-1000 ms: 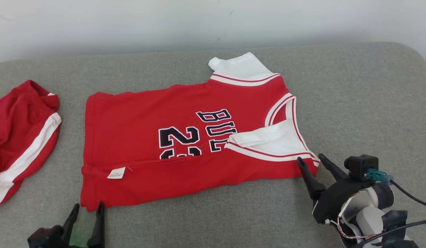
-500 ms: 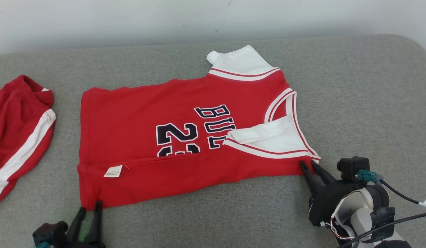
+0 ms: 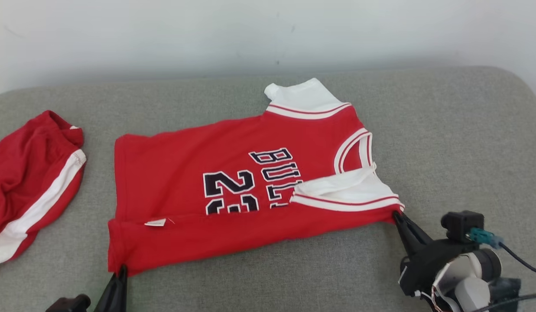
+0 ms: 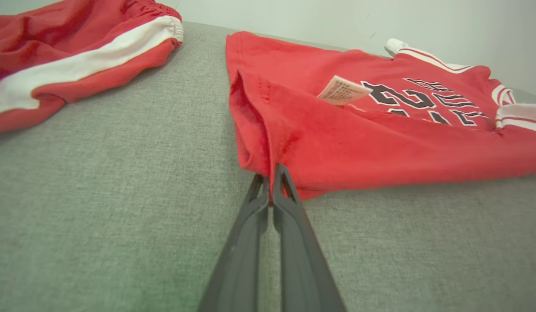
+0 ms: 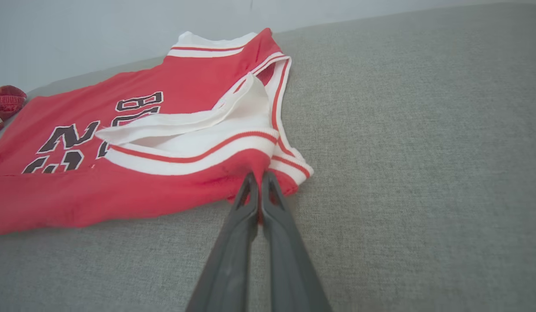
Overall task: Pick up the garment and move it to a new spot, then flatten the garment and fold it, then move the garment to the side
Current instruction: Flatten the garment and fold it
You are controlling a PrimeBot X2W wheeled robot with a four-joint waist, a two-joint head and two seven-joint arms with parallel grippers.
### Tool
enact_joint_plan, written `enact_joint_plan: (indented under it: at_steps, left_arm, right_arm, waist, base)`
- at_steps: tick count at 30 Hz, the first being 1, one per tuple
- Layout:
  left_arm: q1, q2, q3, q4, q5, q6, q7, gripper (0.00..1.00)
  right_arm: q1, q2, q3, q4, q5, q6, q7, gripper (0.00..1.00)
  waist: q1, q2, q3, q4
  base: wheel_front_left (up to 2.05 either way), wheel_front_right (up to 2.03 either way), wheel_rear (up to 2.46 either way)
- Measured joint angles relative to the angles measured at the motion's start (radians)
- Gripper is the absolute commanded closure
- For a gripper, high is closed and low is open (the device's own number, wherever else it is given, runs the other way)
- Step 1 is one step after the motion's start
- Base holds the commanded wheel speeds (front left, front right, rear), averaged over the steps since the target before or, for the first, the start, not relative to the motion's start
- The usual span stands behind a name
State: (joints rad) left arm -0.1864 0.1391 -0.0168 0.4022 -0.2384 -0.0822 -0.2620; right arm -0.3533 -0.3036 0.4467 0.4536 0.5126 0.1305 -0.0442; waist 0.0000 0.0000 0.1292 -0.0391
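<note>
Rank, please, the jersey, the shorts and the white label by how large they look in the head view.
1. jersey
2. shorts, partly cut off at the left edge
3. label

Head camera looked forward and down from well above the grey cushion point(image 3: 445, 130). Wrist cameras sat low and close behind the left gripper point(image 4: 272, 175) and right gripper point(image 5: 259, 175), facing along them; all three views shared the red jersey point(image 4: 380, 143) at their tips.

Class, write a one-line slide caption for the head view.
Left hand and right hand shut on the near corners of a partly folded red jersey on a grey cushion; red shorts lie apart.
</note>
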Motion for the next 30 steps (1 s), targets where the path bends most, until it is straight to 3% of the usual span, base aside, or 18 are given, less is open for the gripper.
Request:
enact_joint_plan:
  at_steps: [14,21,30]
  left_arm:
    - [0.137,-0.01,0.002,-0.055,-0.021,0.006,0.002,1.0]
    - [0.19,-0.015,0.002,-0.09,-0.031,0.031,0.02,1.0]
    - [0.218,-0.013,0.004,-0.098,-0.043,0.041,0.032,1.0]
  right_arm:
    - [0.332,-0.029,-0.191,-0.356,0.009,0.001,0.201,1.0]
    - [0.509,0.013,-0.252,-0.554,0.016,0.001,0.35,1.0]
    - [0.547,0.039,-0.275,-0.594,-0.011,0.001,0.392,1.0]
  waist:
    - [-0.0001,0.0,-0.079,-0.005]
    - [-0.0001,-0.0001,-0.09,-0.025]
    - [-0.0001,-0.0001,-0.085,-0.033]
  base:
    - [0.0,0.0,0.0]
    - [0.0,0.0,0.0]
    - [0.0,0.0,0.0]
